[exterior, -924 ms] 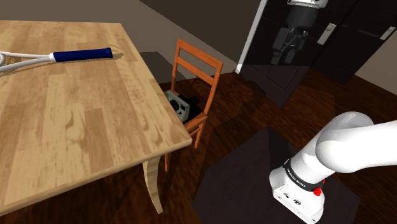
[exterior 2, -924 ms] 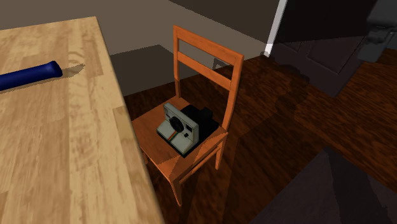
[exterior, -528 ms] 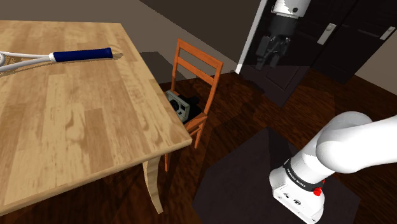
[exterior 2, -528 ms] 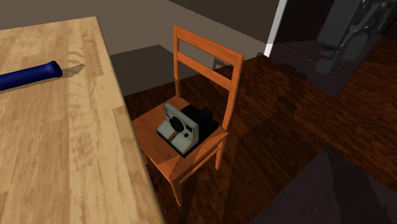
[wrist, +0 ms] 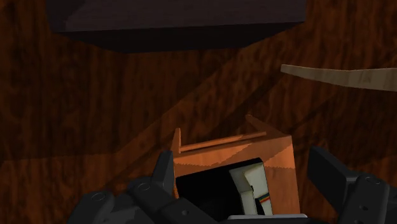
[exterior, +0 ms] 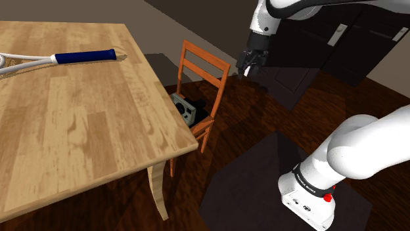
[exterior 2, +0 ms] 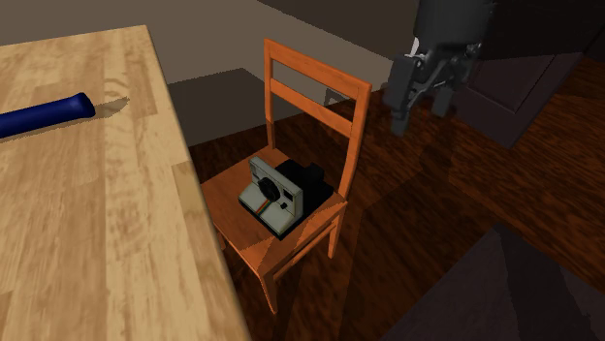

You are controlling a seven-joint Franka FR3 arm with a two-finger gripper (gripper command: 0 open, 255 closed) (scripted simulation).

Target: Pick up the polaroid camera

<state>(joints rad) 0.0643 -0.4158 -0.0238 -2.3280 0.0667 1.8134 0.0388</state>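
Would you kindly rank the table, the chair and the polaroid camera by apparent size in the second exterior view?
Largest to smallest:
1. table, though cropped by the picture's edge
2. chair
3. polaroid camera

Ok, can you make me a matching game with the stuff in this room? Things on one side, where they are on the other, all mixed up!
Things
1. polaroid camera
2. blue-handled tool
3. gripper
4. chair

Places
A. up in the air behind the chair's back, open and holding nothing
B. standing on the dark wood floor, right next to the table
C. sitting on the chair's seat
D. lying flat on the table

Right pairs: 1-C, 2-D, 3-A, 4-B
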